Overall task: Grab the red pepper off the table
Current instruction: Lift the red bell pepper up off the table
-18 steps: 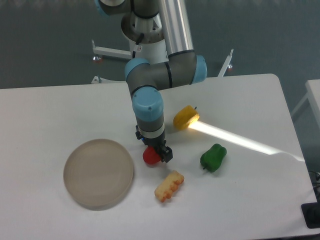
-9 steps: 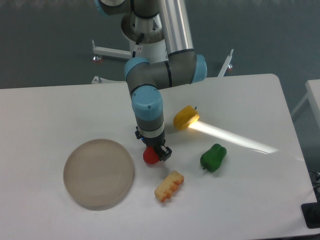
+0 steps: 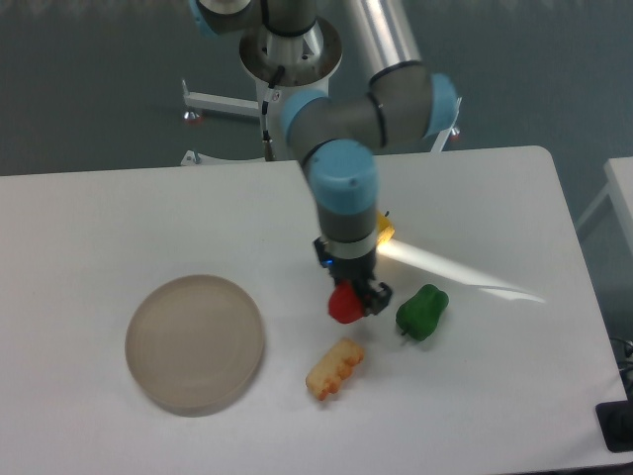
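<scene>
fixed camera view: the end effector [image 3: 354,300] points straight down from the arm's wrist, its two fingers pinching the red pepper [image 3: 343,306]. the red pepper sits between the fingers at the lower tip of the end effector; whether it touches the tabletop [image 3: 514,376] or is clear of it cannot be told from this view. the green pepper [image 3: 421,312] lies on the tabletop just to the right of the end effector, near it but apart. a pale yellow ridged piece of toy food [image 3: 334,368] lies just below the end effector, toward the front edge. the yellow pepper [image 3: 384,231] is behind the end effector, mostly hidden by the wrist, with only a small part showing. the round beige plate [image 3: 194,342] lies well apart to the left of the end effector. a bright strip of light [image 3: 455,269] runs across the tabletop to the right of the end effector, behind the green pepper.
</scene>
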`<control>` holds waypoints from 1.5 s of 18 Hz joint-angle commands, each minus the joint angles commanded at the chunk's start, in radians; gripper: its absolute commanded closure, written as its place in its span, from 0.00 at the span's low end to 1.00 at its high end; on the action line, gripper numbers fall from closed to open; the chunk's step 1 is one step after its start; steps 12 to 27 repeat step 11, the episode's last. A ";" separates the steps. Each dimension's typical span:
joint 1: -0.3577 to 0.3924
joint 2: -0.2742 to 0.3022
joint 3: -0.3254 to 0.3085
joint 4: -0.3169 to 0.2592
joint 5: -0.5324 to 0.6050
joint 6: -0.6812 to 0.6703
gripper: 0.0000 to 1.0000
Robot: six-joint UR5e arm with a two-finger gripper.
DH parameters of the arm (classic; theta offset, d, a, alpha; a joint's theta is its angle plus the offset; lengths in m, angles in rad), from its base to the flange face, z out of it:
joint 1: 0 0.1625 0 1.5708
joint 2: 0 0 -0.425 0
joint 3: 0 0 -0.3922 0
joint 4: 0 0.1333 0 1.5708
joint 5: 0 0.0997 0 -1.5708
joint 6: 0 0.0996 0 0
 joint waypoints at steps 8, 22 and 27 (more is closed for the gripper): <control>0.058 -0.069 0.092 0.001 -0.017 0.075 0.47; 0.069 -0.074 0.095 0.006 -0.021 0.075 0.46; 0.069 -0.074 0.095 0.006 -0.021 0.075 0.46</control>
